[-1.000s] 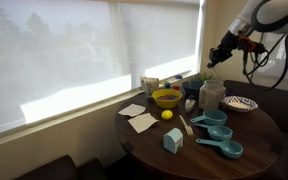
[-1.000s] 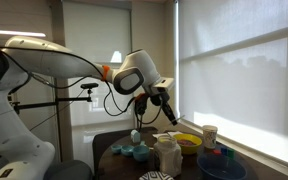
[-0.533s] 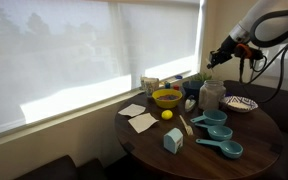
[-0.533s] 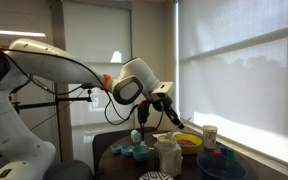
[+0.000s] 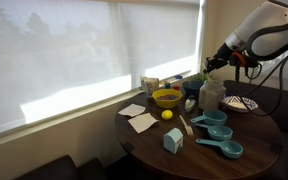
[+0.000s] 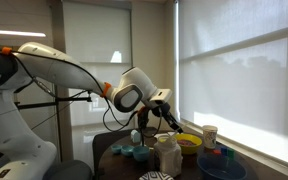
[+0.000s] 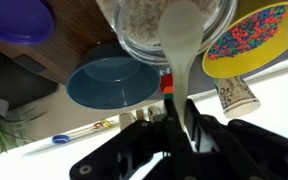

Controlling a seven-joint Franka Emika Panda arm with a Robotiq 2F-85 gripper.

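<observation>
Our hand (image 7: 179, 125) grips a white plastic spoon (image 7: 181, 50) over the clear glass grain jar (image 7: 134, 25); next, we judge, comes a straight dip down.

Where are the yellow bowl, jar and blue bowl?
yellow bowl (image 5: 167, 103), in an exterior view, front wall
jar (image 5: 212, 97), in an exterior view, glass side
blue bowl (image 7: 109, 84), in the wrist view, inner wall

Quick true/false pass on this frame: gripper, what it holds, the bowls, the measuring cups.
1. The gripper is shut on a white utensil. True.
2. The yellow bowl is empty. False: the wrist view shows many small coloured pieces in it.
3. Teal measuring cups lie on the round table. True.
4. The gripper rests on the table top. False: it hangs in the air above the glass jar.
</observation>
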